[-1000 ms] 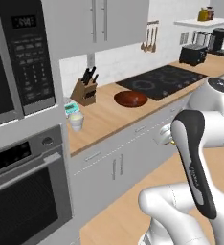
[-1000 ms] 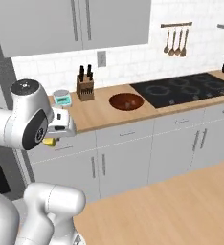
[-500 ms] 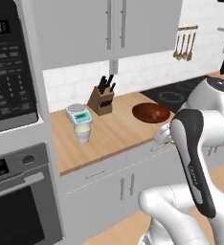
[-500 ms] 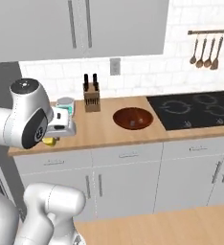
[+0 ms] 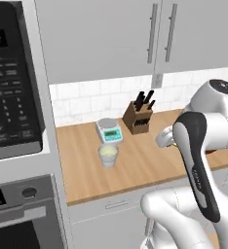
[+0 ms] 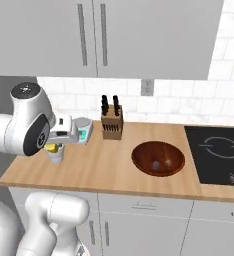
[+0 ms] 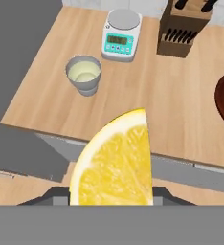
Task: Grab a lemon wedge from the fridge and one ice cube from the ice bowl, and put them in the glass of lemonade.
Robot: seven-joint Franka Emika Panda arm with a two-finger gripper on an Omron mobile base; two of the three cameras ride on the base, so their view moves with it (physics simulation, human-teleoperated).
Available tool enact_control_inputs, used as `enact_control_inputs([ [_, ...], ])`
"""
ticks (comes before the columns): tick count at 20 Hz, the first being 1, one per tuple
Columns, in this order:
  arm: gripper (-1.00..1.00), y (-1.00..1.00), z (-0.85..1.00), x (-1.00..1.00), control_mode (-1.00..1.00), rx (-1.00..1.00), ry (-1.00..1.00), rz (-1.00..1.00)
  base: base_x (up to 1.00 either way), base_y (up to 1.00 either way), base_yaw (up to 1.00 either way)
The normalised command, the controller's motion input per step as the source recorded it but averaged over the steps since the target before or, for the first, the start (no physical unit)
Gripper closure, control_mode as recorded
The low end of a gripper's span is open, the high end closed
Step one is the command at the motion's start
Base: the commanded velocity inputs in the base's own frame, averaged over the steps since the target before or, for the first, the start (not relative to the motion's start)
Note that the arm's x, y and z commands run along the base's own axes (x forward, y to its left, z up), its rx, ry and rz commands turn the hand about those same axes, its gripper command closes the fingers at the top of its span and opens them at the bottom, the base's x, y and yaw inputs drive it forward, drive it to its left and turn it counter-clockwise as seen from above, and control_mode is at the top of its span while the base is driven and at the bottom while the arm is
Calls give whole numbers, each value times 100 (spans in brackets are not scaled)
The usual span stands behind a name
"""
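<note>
My gripper [image 7: 111, 191] is shut on the lemon wedge [image 7: 114, 162], a bright yellow crescent that looms large in the hand view. In the right base view the lemon wedge [image 6: 50, 147] hangs just off the counter's front left. The glass of lemonade [image 7: 84, 74] stands on the wooden counter beyond it, close to the white scale [image 7: 121, 36]; the glass [image 5: 108, 155] is also in the left base view. The ice bowl [image 6: 157, 158], dark reddish-brown, sits to the right with two small pale cubes inside. The fridge is out of view.
A knife block [image 6: 112, 124] stands near the tiled wall to the right of the scale [image 5: 109, 130]. A black stovetop [image 6: 216, 155] lies at the counter's right end. A microwave [image 5: 13, 82] over an oven fills the tall unit at the left. Grey cabinets hang above.
Both base views have shifted along the counter, so the base has driven; the glass and scale now sit nearer the middle. The gripper keeps the lemon wedge in the same hold.
</note>
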Motion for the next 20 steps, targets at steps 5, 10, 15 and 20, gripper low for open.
enact_control_inputs([
  [5, 100, 0, 0, 0, 100, 0, 0, 0, 24, -57, 8],
  [10, 100, 0, 0, 0, 100, 0, 0, 0, 17, -18, 10],
  [15, 100, 0, 0, 0, 100, 0, 0, 0, 63, 0, 17],
  [20, 100, 0, 0, 0, 100, 0, 0, 0, 48, 0, 9],
])
